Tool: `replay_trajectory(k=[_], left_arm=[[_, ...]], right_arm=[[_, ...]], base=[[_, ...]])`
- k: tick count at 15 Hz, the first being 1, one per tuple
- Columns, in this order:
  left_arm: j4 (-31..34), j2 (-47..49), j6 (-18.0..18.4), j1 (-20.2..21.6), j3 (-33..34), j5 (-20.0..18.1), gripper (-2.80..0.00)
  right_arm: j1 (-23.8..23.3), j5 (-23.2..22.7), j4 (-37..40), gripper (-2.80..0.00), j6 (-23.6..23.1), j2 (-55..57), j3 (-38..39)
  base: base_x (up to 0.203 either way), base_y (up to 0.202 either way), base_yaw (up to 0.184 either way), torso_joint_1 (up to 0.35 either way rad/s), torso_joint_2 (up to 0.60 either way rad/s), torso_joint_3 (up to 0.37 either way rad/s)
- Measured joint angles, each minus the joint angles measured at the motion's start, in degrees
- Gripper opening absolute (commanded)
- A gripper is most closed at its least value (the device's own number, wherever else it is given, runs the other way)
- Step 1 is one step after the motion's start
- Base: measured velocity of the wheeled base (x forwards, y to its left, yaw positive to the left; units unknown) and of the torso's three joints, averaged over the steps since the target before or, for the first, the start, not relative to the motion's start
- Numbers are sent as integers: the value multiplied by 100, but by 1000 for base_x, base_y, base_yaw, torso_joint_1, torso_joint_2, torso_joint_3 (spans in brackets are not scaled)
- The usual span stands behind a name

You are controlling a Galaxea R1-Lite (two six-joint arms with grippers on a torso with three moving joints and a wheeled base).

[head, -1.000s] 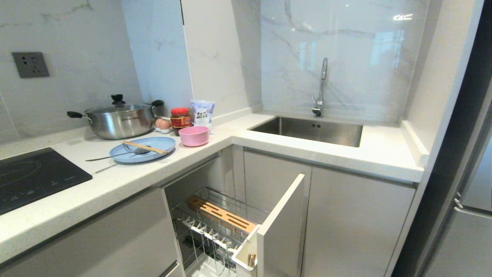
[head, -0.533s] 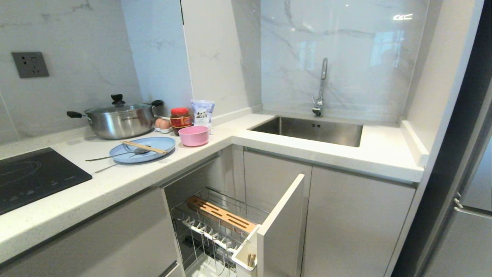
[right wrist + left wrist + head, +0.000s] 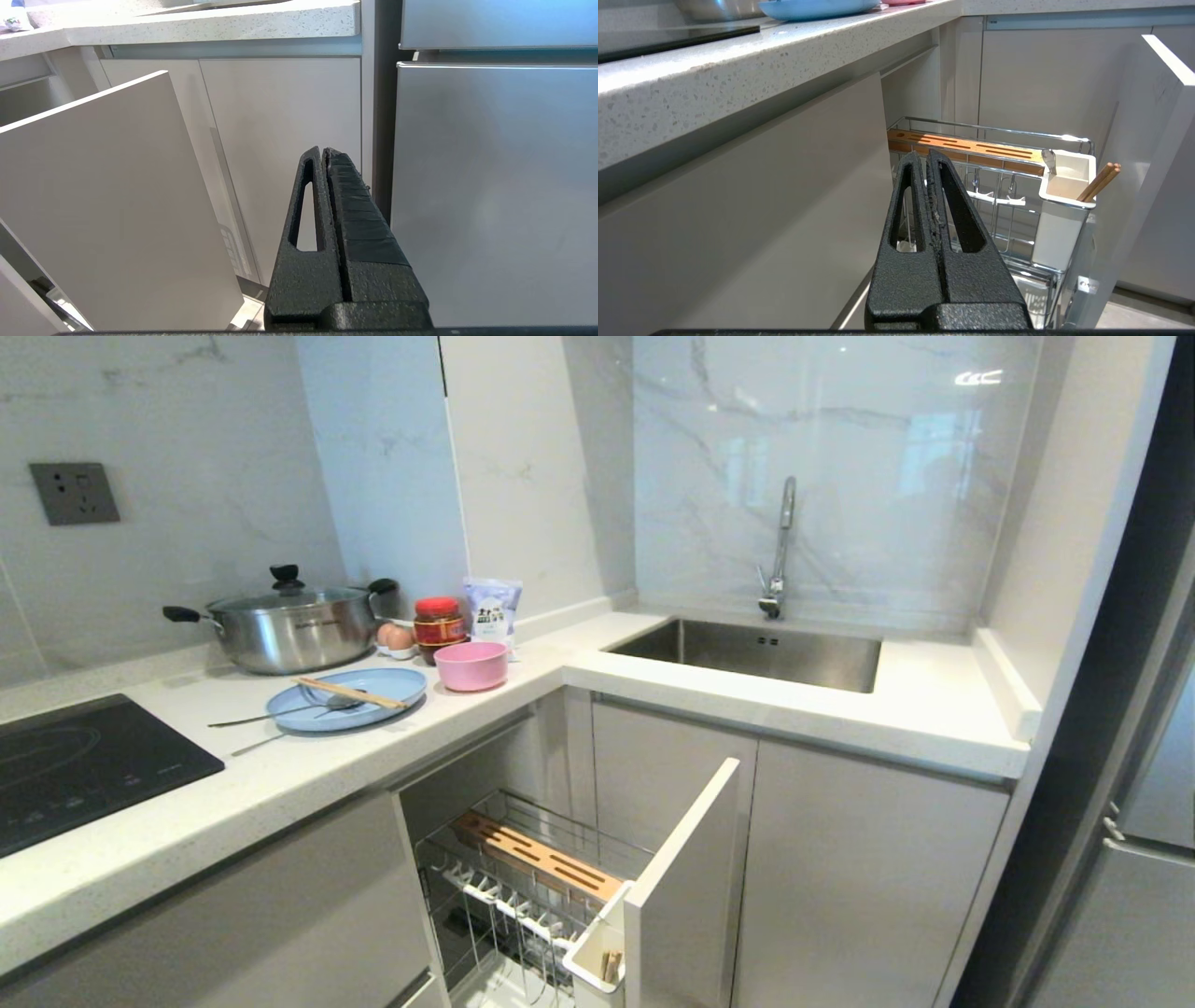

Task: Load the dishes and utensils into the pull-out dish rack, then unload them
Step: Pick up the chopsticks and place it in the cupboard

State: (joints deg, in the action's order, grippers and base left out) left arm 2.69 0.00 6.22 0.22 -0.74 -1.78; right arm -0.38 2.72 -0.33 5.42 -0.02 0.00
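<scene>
Head view: the blue plate point(image 3: 347, 699) lies on the counter point(image 3: 280, 775), carrying chopsticks point(image 3: 350, 693), beside the pink bowl point(image 3: 470, 665); the rack point(image 3: 532, 887) stands pulled out, ready for loading.

Left wrist view: the left pincer point(image 3: 926, 161) is closed, empty, facing the rack's caddy point(image 3: 1064, 205).

Right wrist view: the right pincer point(image 3: 323, 156) is closed, idle by the cabinet door point(image 3: 107, 210).

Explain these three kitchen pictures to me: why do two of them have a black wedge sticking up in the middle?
Those wedges are the robot's two hands, filmed by cameras on its wrists. The left hand is shut and empty, low before the pull-out dish rack, whose white caddy already holds chopsticks. The right hand, also shut and empty, faces cupboard doors. The wide picture comes from the robot's head. On the counter: a blue plate carrying chopsticks and cutlery, a pink bowl, a steel pot.
</scene>
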Motion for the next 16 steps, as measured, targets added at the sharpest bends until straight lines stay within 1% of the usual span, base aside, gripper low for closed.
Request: replay_trajectory(k=[16], left_arm=[[2, 0, -25, 0, 1, 13, -280]], right_arm=[[0, -2, 0, -280, 0, 0, 0]], base=[[0, 0, 0, 0, 0, 0]])
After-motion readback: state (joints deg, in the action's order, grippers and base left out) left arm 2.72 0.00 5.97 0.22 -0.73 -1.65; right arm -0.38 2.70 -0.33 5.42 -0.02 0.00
